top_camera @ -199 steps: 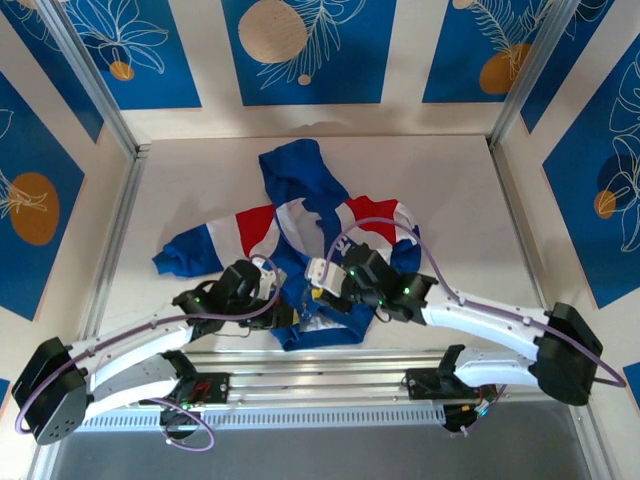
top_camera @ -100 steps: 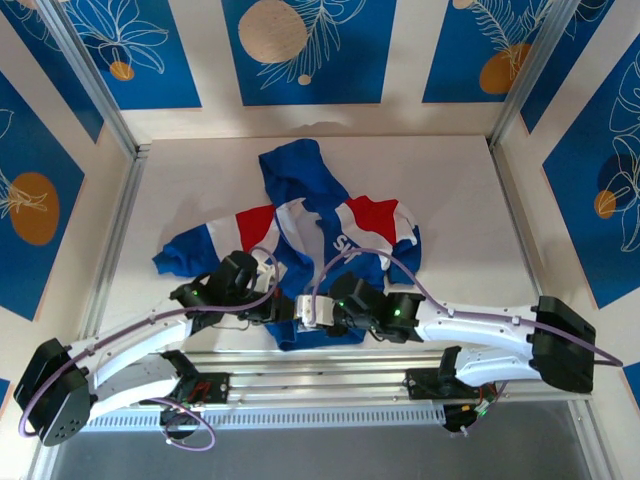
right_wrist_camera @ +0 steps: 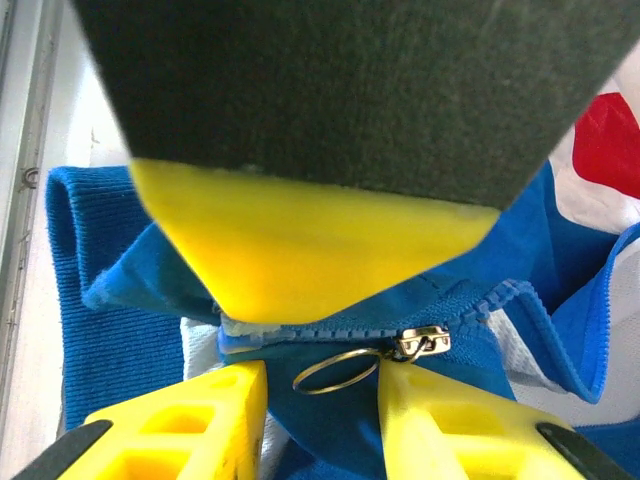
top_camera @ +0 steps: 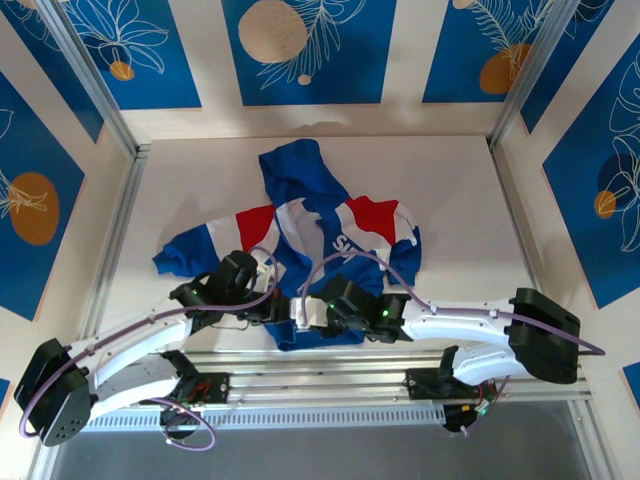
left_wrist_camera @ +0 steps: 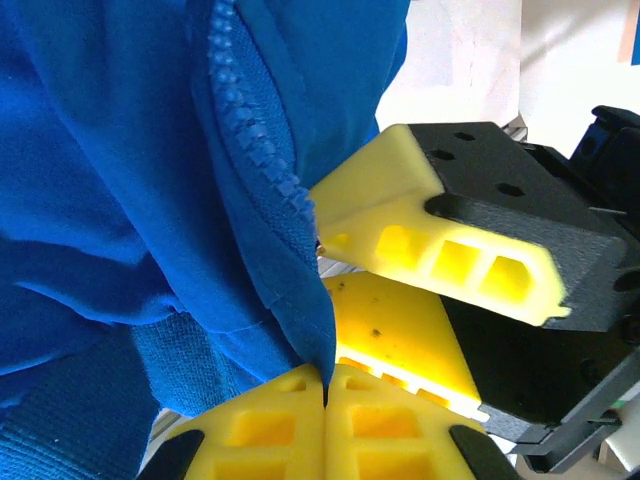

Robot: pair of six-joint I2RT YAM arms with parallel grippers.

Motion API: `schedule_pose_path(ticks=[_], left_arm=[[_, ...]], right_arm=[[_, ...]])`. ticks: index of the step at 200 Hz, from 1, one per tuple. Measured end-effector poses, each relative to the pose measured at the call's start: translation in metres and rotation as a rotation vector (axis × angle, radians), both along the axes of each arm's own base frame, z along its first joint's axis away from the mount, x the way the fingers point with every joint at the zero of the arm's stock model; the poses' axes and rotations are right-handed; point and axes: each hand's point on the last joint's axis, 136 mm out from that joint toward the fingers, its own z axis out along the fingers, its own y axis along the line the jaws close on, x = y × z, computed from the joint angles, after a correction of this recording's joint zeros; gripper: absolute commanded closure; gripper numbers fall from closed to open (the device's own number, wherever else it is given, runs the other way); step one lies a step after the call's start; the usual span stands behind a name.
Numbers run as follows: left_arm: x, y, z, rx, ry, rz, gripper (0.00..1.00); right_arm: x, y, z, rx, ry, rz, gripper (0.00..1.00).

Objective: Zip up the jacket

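The royal-blue jacket [top_camera: 320,215] with red and white panels lies spread on the table, hood at the far end. My left gripper [top_camera: 278,306] is at the near hem and is shut on the jacket's blue front edge [left_wrist_camera: 325,385], just below the open zipper teeth [left_wrist_camera: 255,130]. My right gripper [top_camera: 303,312] sits right beside it, open [right_wrist_camera: 320,410]. Its yellow fingers [right_wrist_camera: 450,420] straddle the metal slider [right_wrist_camera: 422,342] and its ring pull [right_wrist_camera: 335,372] without clamping them. A short stretch of teeth behind the slider is joined. The left gripper's yellow finger [right_wrist_camera: 300,250] presses the fabric just above.
The ribbed blue hem [right_wrist_camera: 100,340] bunches near the table's front rail [top_camera: 320,360]. Aluminium frame posts [top_camera: 120,200] and patterned walls enclose the white table [top_camera: 450,200]. A sleeve [top_camera: 190,255] trails to the left.
My right gripper has moved left and toward the near hem, ending right against the left gripper. The left gripper shifted slightly, then held still.
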Motion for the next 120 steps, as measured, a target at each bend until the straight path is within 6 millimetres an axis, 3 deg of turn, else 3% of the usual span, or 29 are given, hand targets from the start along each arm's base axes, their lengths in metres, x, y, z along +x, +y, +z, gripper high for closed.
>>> schedule_pose_path(ticks=[76,120], left_arm=[[0.0,0.001,0.001,0.002,0.002,0.002,1.0],[0.001,0.001,0.0,0.003,0.003,0.006,1.0]], right_arm=[[0.009,0.003,-0.001,0.023,0.005,-0.049,0.82],[0.017,-0.002,0.005,0.051,0.018,-0.095,0.82]])
